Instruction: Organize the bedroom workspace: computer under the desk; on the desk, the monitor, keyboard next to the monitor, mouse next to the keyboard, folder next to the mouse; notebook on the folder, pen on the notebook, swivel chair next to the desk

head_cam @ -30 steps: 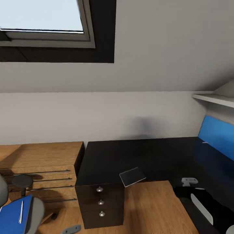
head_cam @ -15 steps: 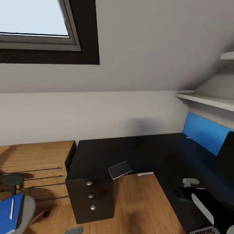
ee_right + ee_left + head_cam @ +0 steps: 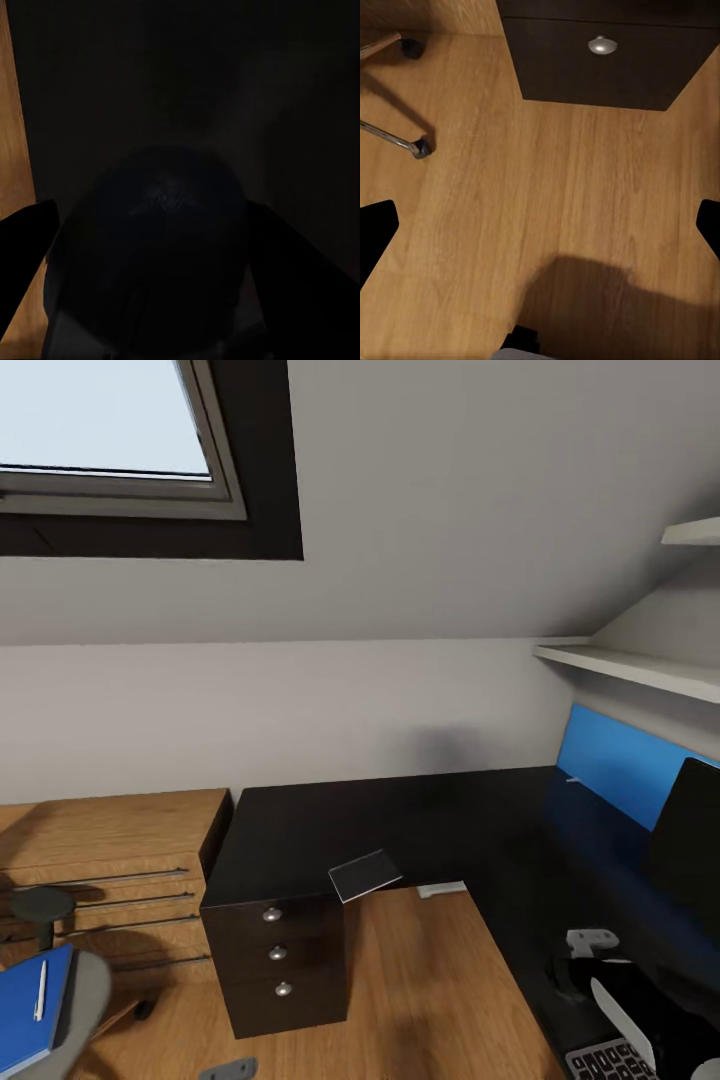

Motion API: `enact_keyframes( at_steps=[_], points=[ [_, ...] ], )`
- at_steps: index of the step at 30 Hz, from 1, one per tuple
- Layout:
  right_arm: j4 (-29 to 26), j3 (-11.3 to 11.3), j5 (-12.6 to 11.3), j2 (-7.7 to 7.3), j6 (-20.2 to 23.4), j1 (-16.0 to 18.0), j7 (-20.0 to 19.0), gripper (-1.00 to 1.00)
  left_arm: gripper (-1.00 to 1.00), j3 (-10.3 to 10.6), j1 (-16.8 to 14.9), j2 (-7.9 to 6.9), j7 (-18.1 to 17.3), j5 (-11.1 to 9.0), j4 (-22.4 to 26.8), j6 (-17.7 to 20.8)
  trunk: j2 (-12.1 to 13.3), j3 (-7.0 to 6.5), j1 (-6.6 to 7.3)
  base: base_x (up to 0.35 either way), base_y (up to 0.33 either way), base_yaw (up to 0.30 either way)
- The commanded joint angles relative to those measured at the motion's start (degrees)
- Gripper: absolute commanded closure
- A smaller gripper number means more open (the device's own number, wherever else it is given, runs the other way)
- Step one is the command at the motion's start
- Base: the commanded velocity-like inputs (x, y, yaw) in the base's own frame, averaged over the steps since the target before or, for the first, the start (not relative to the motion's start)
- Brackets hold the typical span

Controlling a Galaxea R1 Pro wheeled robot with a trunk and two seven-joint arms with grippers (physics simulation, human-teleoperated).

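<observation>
The black L-shaped desk (image 3: pixel 440 820) fills the middle of the head view, its drawer unit (image 3: pixel 277 960) in front. The dark-grey notebook (image 3: pixel 365 875) lies at the desk's inner edge, overhanging it. At the lower left the swivel chair (image 3: pixel 88 1000) carries the blue folder (image 3: pixel 25 1015) with the white pen (image 3: pixel 42 990) on it. The black monitor (image 3: pixel 688 840) and a corner of the keyboard (image 3: pixel 605 1060) show at the right. My right gripper (image 3: pixel 588 952) hangs over the desk, shut on the black mouse (image 3: pixel 150 247). My left gripper (image 3: pixel 540 225) is open above the wood floor, beside the chair's chrome leg (image 3: pixel 394 139).
A light wooden dresser (image 3: pixel 110 840) stands left of the desk against the wall. White shelves (image 3: pixel 620 660) and a blue back panel (image 3: pixel 610 765) line the right side. A skylight (image 3: pixel 100 420) sits in the sloped ceiling. Wood floor (image 3: pixel 420 990) lies inside the desk's L.
The camera has swung to the right: desk, dresser and chair slid left in the picture, and the monitor and keyboard came into view. Both arms keep their pose.
</observation>
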State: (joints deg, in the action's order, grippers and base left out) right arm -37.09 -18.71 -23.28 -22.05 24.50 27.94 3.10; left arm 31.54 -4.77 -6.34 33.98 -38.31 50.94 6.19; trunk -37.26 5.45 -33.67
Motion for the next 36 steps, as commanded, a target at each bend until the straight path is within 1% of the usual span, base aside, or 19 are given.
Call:
enact_keyframes(
  at_steps=[1,4,9,11,16,21,24,27,29,30,33,36],
  points=[
    [0.44,-0.36,-0.39,-0.06,0.12,0.08,0.32,1.0,-1.0,0.27,-0.07,-0.08,0.47,-0.18,0.12,0.24,-0.1,0.11,-0.02,-0.001,-0.001,0.0],
    [3.18,-0.36,-0.35,0.09,-0.09,0.53,0.37,1.0,-1.0,0.28,-0.07,-0.08,0.47,-0.18,0.13,0.23,-0.1,0.11,-0.02,0.0,0.0,0.0],
    [10.22,-0.37,0.27,0.58,-0.61,3.67,0.41,1.0,-1.0,0.28,-0.07,-0.08,0.47,-0.18,0.13,0.22,-0.1,0.11,-0.02,0.0,0.0,0.0],
    [11.26,-0.37,0.71,0.6,-0.84,4.1,0.41,1.0,-1.0,0.32,-0.07,-0.08,0.47,-0.18,0.14,-0.01,-0.1,0.11,-0.02,0.0,0.0,0.0],
    [11.76,-0.37,0.94,0.61,-1.15,4.3,0.48,1.0,-1.0,0.41,-0.07,-0.05,0.47,-0.26,0.14,-1.38,-0.1,0.11,-0.02,0.0,0.0,0.0],
    [12.39,-0.37,1.33,0.68,-3.06,4.4,1.02,1.0,-1.0,0.94,-0.07,-0.07,0.47,-0.2,0.17,-1.57,-0.1,0.11,-0.02,0.0,0.0,0.0],
    [12.67,-0.37,1.64,0.95,-5.24,4.53,1.64,1.0,-1.0,1.04,-0.07,-0.08,0.49,-0.25,0.48,-1.65,-0.1,0.11,-0.02,0.0,0.0,0.0],
    [14.24,-0.37,1.92,1.39,-9.35,4.63,2.71,1.0,-1.0,0.91,-0.07,-0.08,0.57,-0.28,1.6,-1.98,-0.1,0.11,-0.02,0.0,0.0,0.0],
    [15.34,-0.37,2.61,1.64,-12.02,4.81,3.17,1.0,-1.0,0.75,-0.07,-0.1,0.65,-0.31,2.42,-2.91,-0.1,0.11,-0.02,0.0,0.0,0.0],
    [15.8,-0.37,3.5,1.74,-13.49,4.94,3.33,1.0,-1.0,0.65,-0.07,-0.13,0.69,-0.33,2.71,-3.92,-0.1,0.11,-0.02,0.0,0.0,0.0],
    [16.16,-0.37,4.63,1.8,-14.63,5.06,3.44,1.0,-1.0,0.58,-0.07,-0.15,0.74,-0.35,2.92,-5.21,-0.1,0.11,-0.02,0.0,0.0,0.0],
    [16.3,-0.37,5.1,1.83,-15.04,5.06,3.47,1.0,-1.0,0.6,-0.07,-0.1,0.82,-0.36,3.0,-5.74,-0.1,0.11,-0.02,0.0,0.0,0.0]
  ],
)
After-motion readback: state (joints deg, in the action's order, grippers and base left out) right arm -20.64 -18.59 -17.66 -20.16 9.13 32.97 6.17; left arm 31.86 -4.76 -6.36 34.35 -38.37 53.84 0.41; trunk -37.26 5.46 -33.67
